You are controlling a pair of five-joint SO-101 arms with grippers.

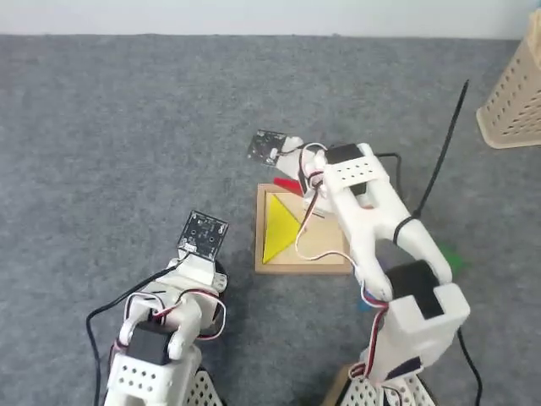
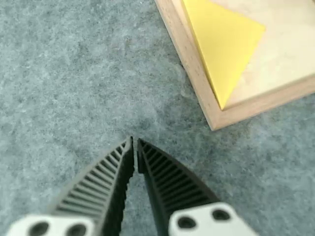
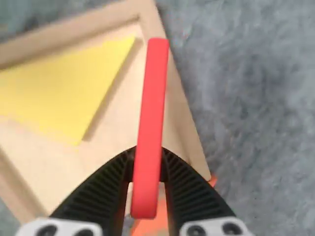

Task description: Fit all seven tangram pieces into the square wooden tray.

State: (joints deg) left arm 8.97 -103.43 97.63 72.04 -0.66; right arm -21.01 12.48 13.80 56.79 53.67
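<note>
The square wooden tray (image 1: pixel 300 266) lies mid-table with a yellow triangle (image 1: pixel 277 227) flat in its left half. My right gripper (image 3: pixel 146 153) is shut on a red piece (image 3: pixel 150 123), held on edge over the tray's far corner (image 3: pixel 184 113), beside the yellow triangle (image 3: pixel 69 93). From above, the red piece (image 1: pixel 287 183) shows at the tray's far rim. My left gripper (image 2: pixel 134 145) is shut with nothing in it, low over the carpet just short of the tray's near left corner (image 2: pixel 216 115) and the yellow triangle (image 2: pixel 224 39).
A green piece (image 1: pixel 448 258) lies on the carpet to the right of the right arm. An orange bit (image 3: pixel 212 181) peeks out beside the tray under the right gripper. A slatted basket (image 1: pixel 516 85) stands far right, with a black cable (image 1: pixel 444 144) nearby.
</note>
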